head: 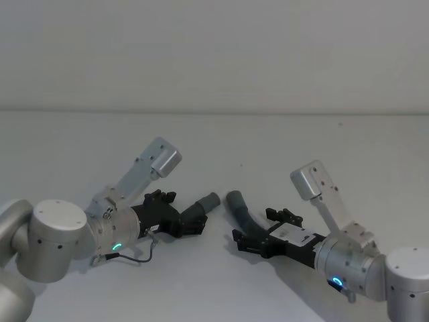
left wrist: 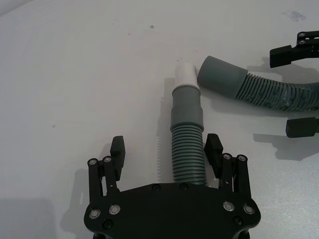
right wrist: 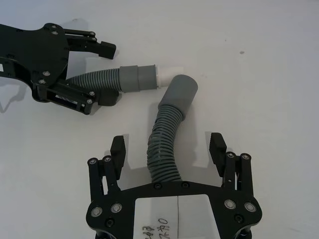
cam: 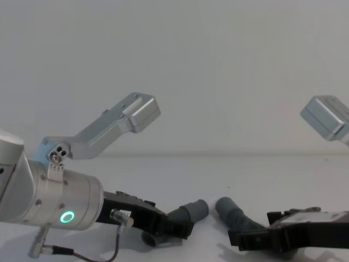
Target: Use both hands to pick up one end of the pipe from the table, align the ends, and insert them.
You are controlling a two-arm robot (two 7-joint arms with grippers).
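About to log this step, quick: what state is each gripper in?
Left gripper: open, straddling the white-tipped hose piece.
Right gripper: open, straddling the curved hose piece.

Bg: plain pale wall (head: 214,47) across back.

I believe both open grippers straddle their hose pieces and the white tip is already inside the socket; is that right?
Not quite: the right wrist view shows the white tip outside the socket, beside its rim. The left gripper and right gripper do straddle their hose pieces, open.
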